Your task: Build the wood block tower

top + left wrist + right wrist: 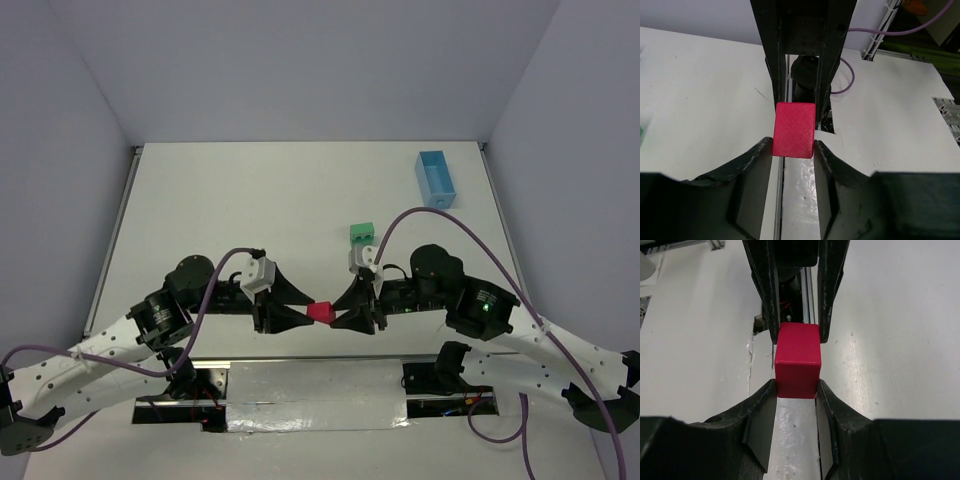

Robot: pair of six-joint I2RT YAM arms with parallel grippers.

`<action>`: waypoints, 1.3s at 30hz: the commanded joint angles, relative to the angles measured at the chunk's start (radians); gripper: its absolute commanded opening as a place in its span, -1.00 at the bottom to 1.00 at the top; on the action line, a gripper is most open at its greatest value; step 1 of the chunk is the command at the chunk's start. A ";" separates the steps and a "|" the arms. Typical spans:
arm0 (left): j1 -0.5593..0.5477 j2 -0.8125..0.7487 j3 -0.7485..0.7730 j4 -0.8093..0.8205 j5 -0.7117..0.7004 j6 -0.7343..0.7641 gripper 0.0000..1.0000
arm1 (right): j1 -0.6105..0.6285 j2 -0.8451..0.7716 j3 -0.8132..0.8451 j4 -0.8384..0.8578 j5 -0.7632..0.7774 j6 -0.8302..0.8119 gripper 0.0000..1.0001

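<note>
Overhead, the two arms meet nose to nose near the front of the white surface (pixel 250 200). The red block (pixel 320 312) hangs in the air between them, clear of the surface. The left pincer (pixel 305 312) reaches it from the left and the right pincer (pixel 337 312) from the right, both with their tips at it. A green block (pixel 361 233) sits on the surface just behind the right pincer, apart from the red one. A light blue tray (pixel 435 178) lies well away at the far right.

In the left wrist view, this pincer's own two fingers (pixel 762 155) come up from the bottom and flank the lower corners of the red block, closing but not yet clenched on the piece. The right pincer's dark fingers come down from the top and flank the block's upper end. The block sits slightly tilted.

In the right wrist view, this pincer's own fingers (pixel 765 395) close snugly on both sides of the red block's near end, grasping it. The left pincer's fingers stand around the block's far end, one on each side. The block lies level between the two pairs, held by the right pincer alone.
</note>
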 commanded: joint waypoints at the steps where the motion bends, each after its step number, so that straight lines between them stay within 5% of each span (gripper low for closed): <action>1: -0.004 -0.005 0.031 0.051 0.050 0.028 -0.06 | -0.002 -0.005 0.049 0.008 -0.008 0.000 -0.84; 9: -0.004 0.042 0.053 0.034 0.054 0.024 -0.93 | -0.002 0.014 0.062 0.019 0.017 -0.012 -0.82; 11: -0.004 0.042 0.051 0.032 0.028 0.020 -1.00 | -0.002 0.014 0.059 0.022 0.034 -0.014 -0.74; 14: -0.004 0.038 0.044 0.043 -0.081 0.001 -1.00 | -0.002 0.000 0.043 0.036 0.072 -0.004 -0.41; 17: -0.004 0.030 0.028 0.063 -0.176 -0.016 -1.00 | -0.002 -0.017 0.040 0.031 0.144 0.012 0.37; 18: -0.004 0.024 0.019 0.080 -0.199 -0.019 -1.00 | -0.002 -0.028 0.042 0.028 0.164 0.044 0.90; 19: -0.003 0.021 0.013 0.094 -0.238 -0.024 -1.00 | -0.003 -0.032 0.048 0.025 0.178 0.057 0.99; 27: -0.004 -0.019 -0.076 0.290 -0.268 -0.107 -1.00 | -0.002 -0.103 0.052 0.085 0.161 0.038 0.99; 30: -0.004 -0.040 -0.114 0.361 -0.314 -0.133 -1.00 | -0.003 -0.072 0.074 0.102 0.432 0.130 0.98; 33: -0.004 -0.057 -0.153 0.414 -0.378 -0.138 -1.00 | -0.006 0.015 0.176 -0.022 0.759 0.412 0.99; 34: -0.004 -0.060 -0.159 0.430 -0.392 -0.130 -1.00 | -0.008 0.044 0.239 -0.124 0.806 0.563 0.99; 39: -0.004 -0.039 -0.200 0.493 -0.417 -0.058 -1.00 | 0.023 0.231 0.404 -0.268 0.802 0.652 0.99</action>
